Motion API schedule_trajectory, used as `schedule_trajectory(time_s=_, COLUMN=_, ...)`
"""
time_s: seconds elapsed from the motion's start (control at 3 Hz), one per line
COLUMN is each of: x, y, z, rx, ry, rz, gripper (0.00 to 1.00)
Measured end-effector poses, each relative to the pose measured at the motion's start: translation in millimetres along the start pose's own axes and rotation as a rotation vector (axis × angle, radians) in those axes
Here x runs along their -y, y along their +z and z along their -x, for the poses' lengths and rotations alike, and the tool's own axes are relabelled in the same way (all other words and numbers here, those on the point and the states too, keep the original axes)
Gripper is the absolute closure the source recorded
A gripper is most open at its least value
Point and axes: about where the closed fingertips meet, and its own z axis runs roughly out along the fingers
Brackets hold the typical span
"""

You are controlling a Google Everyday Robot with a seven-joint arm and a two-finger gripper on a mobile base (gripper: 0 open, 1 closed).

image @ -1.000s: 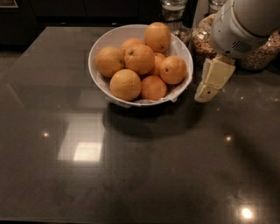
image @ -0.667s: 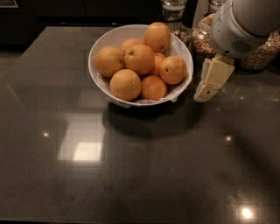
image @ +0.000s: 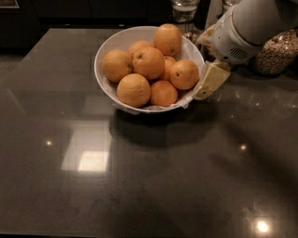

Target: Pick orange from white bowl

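The white bowl stands at the back middle of the dark counter, lined with crinkled white paper and piled with several oranges. The orange with a small dark dot on its side lies at the right of the pile, against the right rim. A larger orange sits on top at the back, and another large one lies in front. My gripper, cream-coloured under the white arm, hangs just outside the bowl's right rim, beside that orange. It holds nothing that I can see.
A glass jar of grain stands at the back right behind the arm. Another glass jar stands behind the bowl. The dark glossy counter stretches toward me, with its far edge behind the bowl.
My gripper has moved left, from a gap away to right beside the bowl's right rim. The bowl and oranges have not moved.
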Motion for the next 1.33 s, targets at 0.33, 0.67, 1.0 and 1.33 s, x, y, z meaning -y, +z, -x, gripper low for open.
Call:
schedule_trajectory(time_s=0.33, x=7.0, y=15.2, z=2.4, rx=0.02, ry=0.008, rz=0.008, gripper=0.17)
schedule_trajectory(time_s=0.67, x=12.3, y=22.1, z=3.4, rx=0.034, ry=0.016, rz=0.004, gripper=0.25)
schedule_trajectory(time_s=1.0, x=17.7, y=33.1, z=8.0, rx=0.045, ry=0.025, rz=-0.005, gripper=0.38)
schedule_trajectory(time_s=1.33, x=18.0, y=37.5, z=8.0, rx=0.044, ry=0.027, rz=-0.003, gripper=0.35)
